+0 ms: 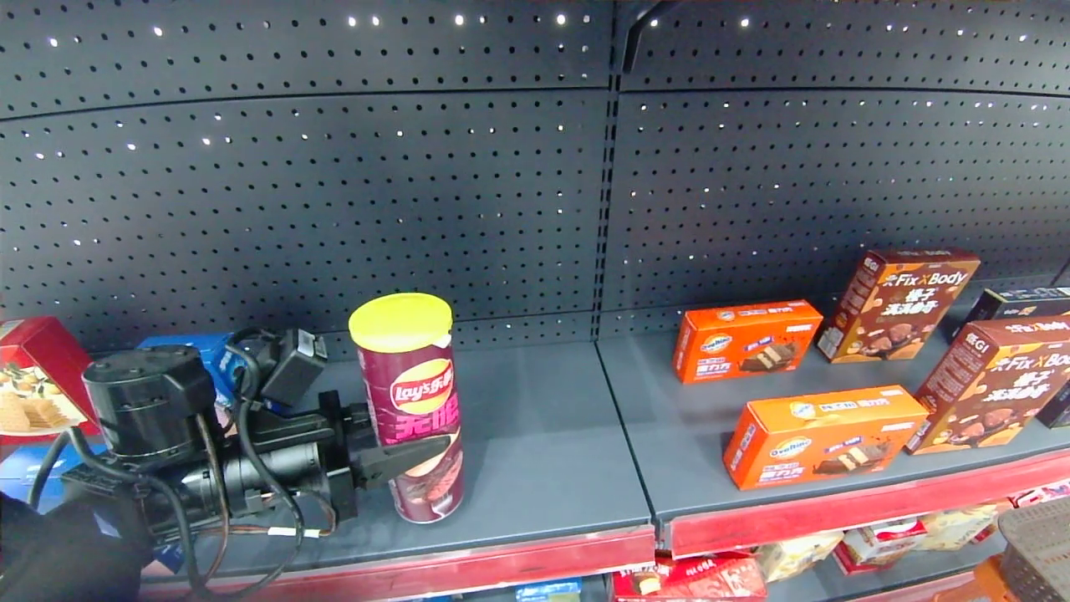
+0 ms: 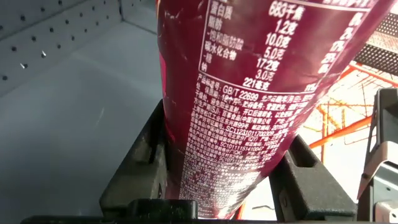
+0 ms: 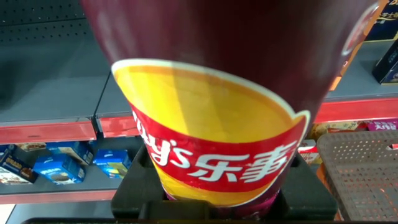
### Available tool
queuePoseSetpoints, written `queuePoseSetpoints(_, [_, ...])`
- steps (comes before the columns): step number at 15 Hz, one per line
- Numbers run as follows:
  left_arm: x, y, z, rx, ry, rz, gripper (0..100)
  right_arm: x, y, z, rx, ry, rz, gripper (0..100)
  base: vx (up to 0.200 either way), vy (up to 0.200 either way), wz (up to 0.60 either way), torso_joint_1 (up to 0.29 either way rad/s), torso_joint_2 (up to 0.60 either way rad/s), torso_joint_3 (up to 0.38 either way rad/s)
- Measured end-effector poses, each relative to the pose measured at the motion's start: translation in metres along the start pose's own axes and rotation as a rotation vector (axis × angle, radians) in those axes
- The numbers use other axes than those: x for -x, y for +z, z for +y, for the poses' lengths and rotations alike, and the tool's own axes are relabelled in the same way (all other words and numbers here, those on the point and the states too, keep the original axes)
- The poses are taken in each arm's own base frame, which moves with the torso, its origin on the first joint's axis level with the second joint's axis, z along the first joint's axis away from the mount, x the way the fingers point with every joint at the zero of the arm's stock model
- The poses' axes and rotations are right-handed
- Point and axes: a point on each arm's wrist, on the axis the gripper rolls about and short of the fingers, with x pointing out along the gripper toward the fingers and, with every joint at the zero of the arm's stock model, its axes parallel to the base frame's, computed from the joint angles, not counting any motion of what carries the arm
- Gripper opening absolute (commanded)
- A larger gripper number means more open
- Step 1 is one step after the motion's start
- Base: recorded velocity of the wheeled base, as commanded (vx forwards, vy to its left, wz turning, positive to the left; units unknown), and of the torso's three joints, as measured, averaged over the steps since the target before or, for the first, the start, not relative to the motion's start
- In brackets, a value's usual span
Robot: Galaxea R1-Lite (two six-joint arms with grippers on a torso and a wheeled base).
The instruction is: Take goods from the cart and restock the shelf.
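Left gripper (image 1: pixel 422 458) lies flat, pointing right; I see it squeezing a tall, round, shiny can (image 1: pixel 407 376) on the smooth shelf (image 1: pixel 535 435). Right gripper (image 3: pixel 214 190) hugs a second can (image 3: pixel 211 112).

Black left arm (image 1: pixel 209 456), looped cables (image 1: pixel 180 531), seemingly wedge-shaped fingers (image 1: pixel 397 461).
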Motion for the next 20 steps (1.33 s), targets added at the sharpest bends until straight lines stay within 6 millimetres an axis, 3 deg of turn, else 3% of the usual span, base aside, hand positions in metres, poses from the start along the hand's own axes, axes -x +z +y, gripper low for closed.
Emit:
queuePoseSetpoints(12, [-0.026, -0.013, 0.010, 0.027, -0.032, 0.036, 0, -0.001, 0.000, 0.000, 0.000, 0.004, 0.004, 0, 0.000, 0.000, 0.00, 0.000, 0.00, 0.000])
queuePoseSetpoints(13, [-0.027, -0.014, 0.010, 0.030, -0.034, 0.039, 100, -0.001, 0.000, 0.000, 0.000, 0.004, 0.004, 0, 0.000, 0.000, 0.00, 0.000, 0.00, 0.000])
queuePoseSetpoints(20, [-0.024, -0.018, 0.008, 0.024, -0.022, 0.034, 100, -0.002, 0.000, 0.000, 0.001, 0.004, 0.009, 0, 0.000, 0.000, 0.00, 0.000, 0.00, 0.000])
